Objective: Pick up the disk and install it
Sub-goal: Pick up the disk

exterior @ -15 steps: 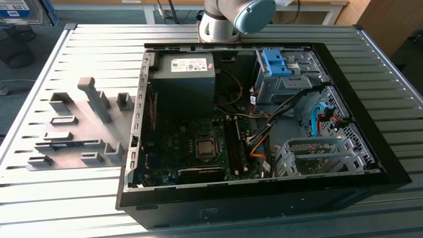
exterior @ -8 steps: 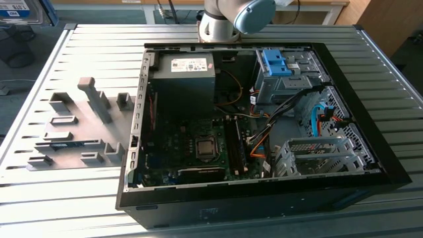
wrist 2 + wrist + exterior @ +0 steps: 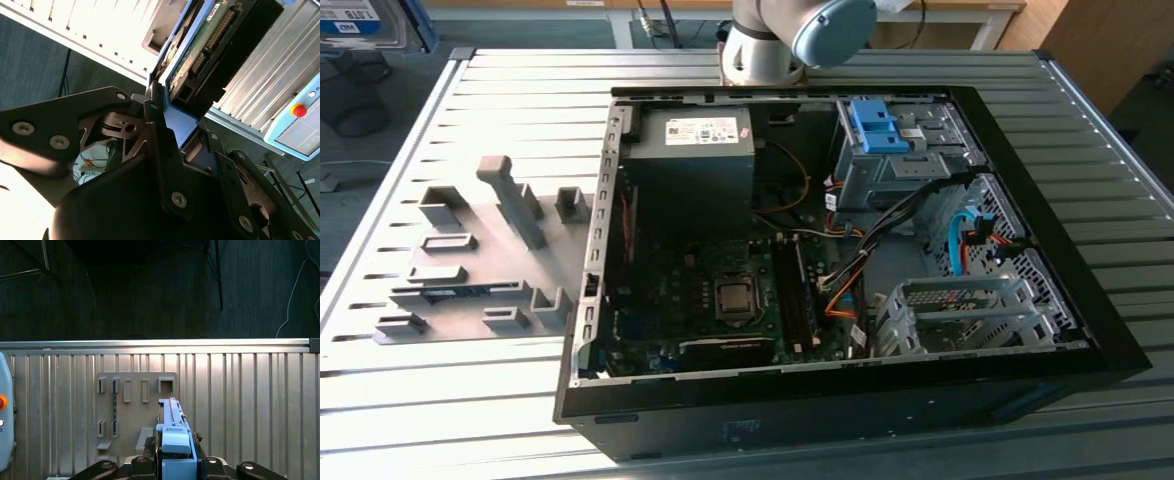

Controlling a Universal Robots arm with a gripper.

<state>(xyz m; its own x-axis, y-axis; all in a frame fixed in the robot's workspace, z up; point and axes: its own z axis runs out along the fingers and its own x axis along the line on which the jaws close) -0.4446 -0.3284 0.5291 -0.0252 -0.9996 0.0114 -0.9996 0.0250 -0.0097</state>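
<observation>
My gripper is shut on the disk. In the second wrist view its black fingers clamp the blue carrier frame, and the drive's green circuit board faces the camera. In the first wrist view the disk stands edge-on between the fingers of the gripper. It is held high above the slatted metal table, over the edge of a grey fixture plate. The open computer case lies on its side in the exterior view, with a metal drive cage at its near right corner.
The arm's base stands behind the case. Inside the case are a grey power-supply box, a motherboard, loose cables and a blue latch. The fixture plate lies at the exterior view's left. A pendant sits beside the table.
</observation>
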